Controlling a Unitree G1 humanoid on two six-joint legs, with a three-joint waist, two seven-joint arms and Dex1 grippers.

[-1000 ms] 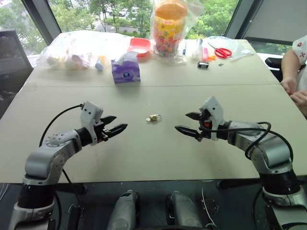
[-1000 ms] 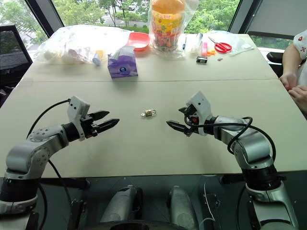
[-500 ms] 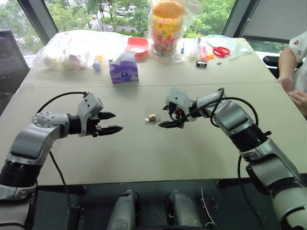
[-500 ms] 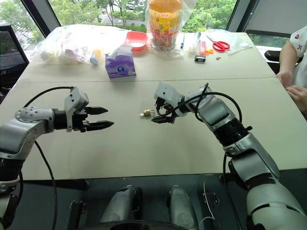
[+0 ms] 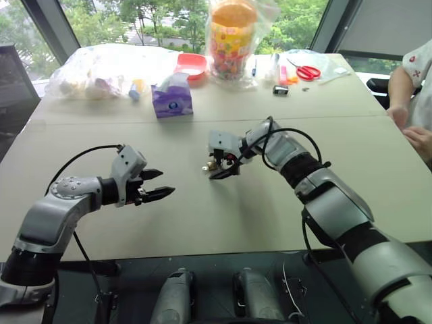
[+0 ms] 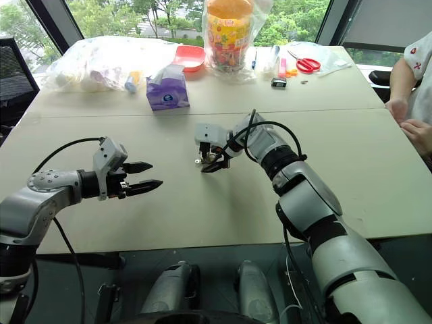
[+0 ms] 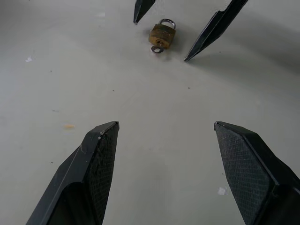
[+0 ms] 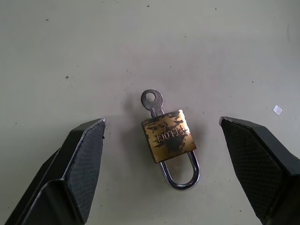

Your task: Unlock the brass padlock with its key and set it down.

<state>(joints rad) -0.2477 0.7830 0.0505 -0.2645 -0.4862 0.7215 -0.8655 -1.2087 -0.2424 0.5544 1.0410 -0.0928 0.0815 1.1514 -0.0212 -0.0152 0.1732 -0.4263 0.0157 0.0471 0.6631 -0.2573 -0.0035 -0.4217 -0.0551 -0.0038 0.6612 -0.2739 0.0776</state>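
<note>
The brass padlock [image 8: 169,139] lies flat on the bare tabletop [image 5: 223,223] near its middle, shackle closed, with the key [image 8: 153,102] sticking out of its base. My right gripper [image 5: 219,167] hangs just over it, jaws apart, one tip on either side of the lock and touching neither it nor the key. My left gripper [image 5: 160,184] hovers well apart to the left, pointing at the lock, jaws wide and empty. Along the far edge sit a purple tissue box [image 5: 173,99], a red bowl [image 5: 192,64], a bagged snack jar [image 5: 232,35] and scissors [image 5: 307,71]; a person's hand [image 5: 423,138] rests at the right edge. I judge the task barely begun: nothing is gripped, the key is not turned, the shackle not open.
</note>
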